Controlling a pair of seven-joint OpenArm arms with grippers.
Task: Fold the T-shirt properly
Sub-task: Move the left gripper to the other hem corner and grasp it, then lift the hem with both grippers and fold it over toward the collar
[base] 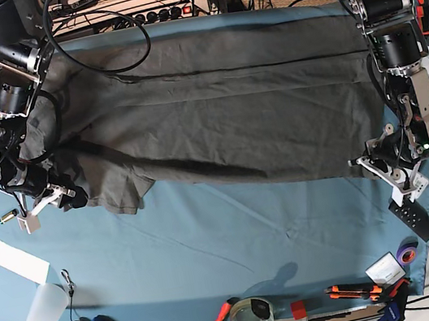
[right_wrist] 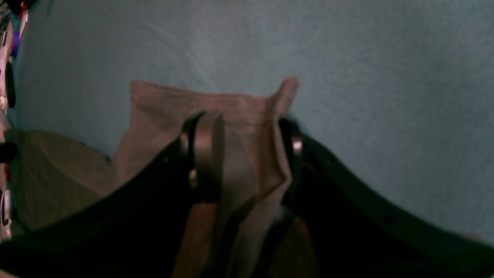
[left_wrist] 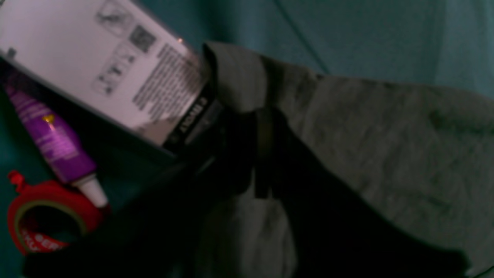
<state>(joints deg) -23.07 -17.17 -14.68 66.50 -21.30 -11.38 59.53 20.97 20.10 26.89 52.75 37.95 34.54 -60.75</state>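
The left wrist view is blurred throughout: the fine print on the white box [left_wrist: 115,65] cannot be read, and the box runs off the top and left edges. The purple tube [left_wrist: 54,143] and the red tape roll [left_wrist: 46,220] are soft-edged, the roll just inside the left edge. The left claw [left_wrist: 247,154] shows only as a dark mass against the T-shirt [left_wrist: 386,146], so how its jaws stand is unclear. In the right wrist view, bunched fabric hides the inner faces of the right claw [right_wrist: 247,154]. In the base view, the bench [base: 212,243] runs past the left edge, and small tools along its front edge are perhaps too small to name.
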